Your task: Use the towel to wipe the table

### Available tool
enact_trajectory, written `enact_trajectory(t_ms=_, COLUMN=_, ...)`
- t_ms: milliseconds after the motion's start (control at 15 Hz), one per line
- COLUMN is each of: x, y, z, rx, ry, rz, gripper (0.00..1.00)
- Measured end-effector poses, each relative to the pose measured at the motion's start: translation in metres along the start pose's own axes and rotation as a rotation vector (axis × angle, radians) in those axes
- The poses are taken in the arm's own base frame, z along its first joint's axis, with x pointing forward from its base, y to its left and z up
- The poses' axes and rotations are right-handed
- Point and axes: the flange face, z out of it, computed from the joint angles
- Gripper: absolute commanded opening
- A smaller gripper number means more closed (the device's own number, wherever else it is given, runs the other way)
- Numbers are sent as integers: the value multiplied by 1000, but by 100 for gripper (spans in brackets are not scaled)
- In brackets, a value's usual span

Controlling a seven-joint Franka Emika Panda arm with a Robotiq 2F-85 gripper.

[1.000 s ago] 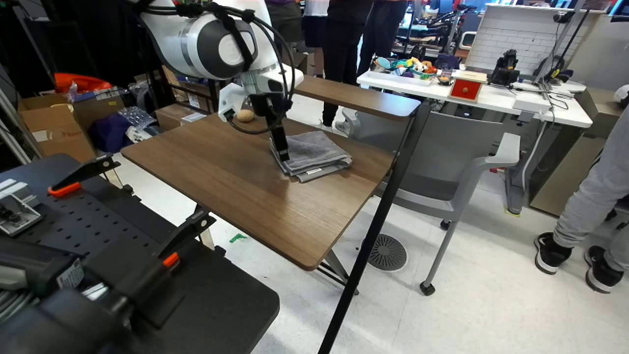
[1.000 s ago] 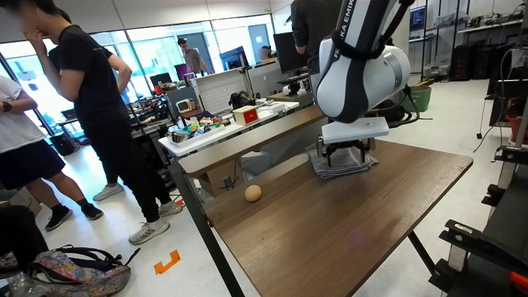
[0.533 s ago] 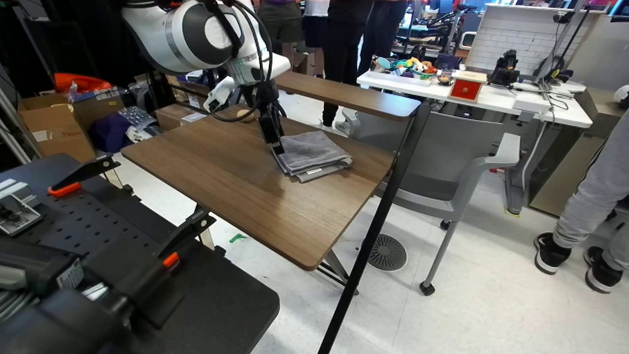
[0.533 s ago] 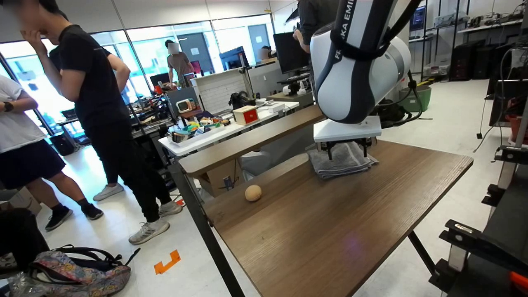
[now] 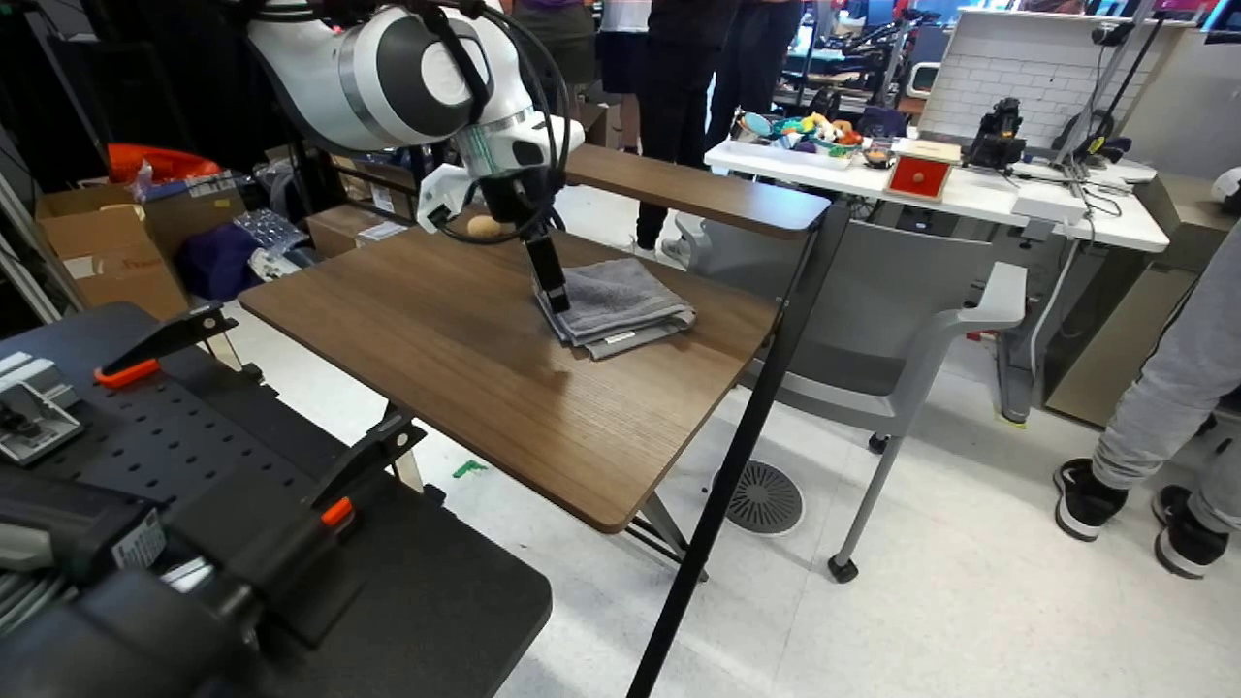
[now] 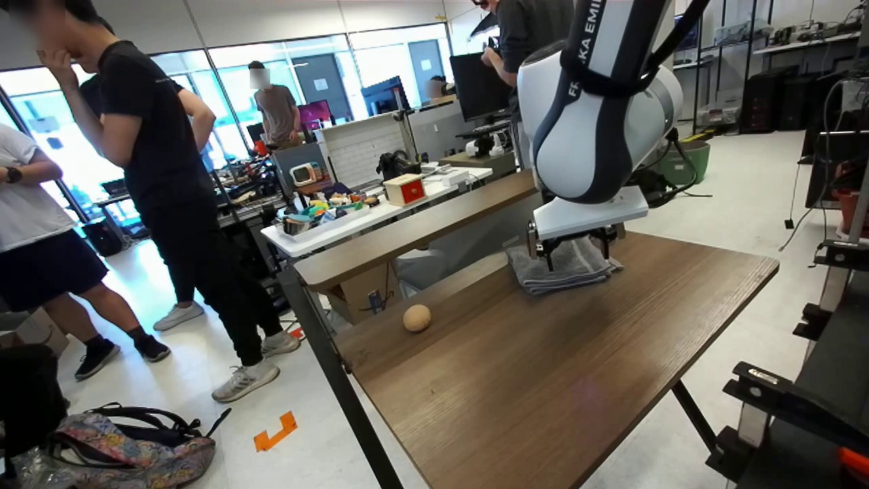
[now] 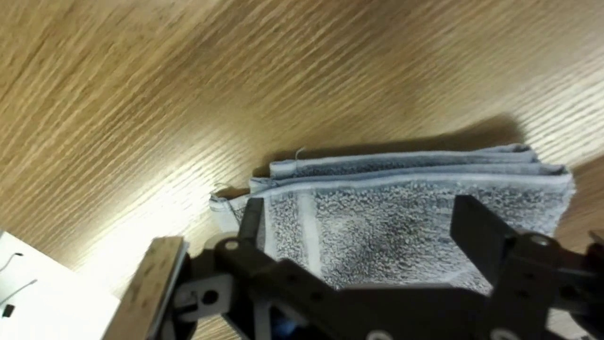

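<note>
Wood-grain table [image 5: 436, 339]: folded grey towel [image 5: 625, 299] lying on top, Robotiq gripper [image 7: 359, 208] over it, jaws apart; contact unclear.

You have a tan ball [image 6: 417, 318] near the shelf [image 6: 421, 227] | beyond it, a white desk [image 5: 979, 194] bears a red-fronted box [image 5: 919, 177] | a grey chair [image 5: 902, 291] stands near the shelf | your black bench [image 5: 436, 591] carries orange-marked clamps [image 5: 373, 456] | on the floor [image 6: 299, 462] you see a backpack [image 6: 136, 451] near orange tape [image 6: 275, 435] | people [image 6: 159, 136] stand in both exterior views

Grey towel [image 5: 625, 299], folded in layers, flat on the brown wood-grain table [image 5: 494, 359] near one edge.
</note>
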Motion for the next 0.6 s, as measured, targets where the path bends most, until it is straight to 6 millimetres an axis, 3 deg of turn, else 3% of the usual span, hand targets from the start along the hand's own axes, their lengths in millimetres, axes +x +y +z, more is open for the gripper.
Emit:
enact_trajectory(t_ms=400, x=31, y=16, z=-23, rx=63, ry=6, rz=-312, gripper=100)
enact_trajectory(t_ms=600, x=32, y=12, z=-34, rx=120, ry=-9, rz=-402, gripper=100)
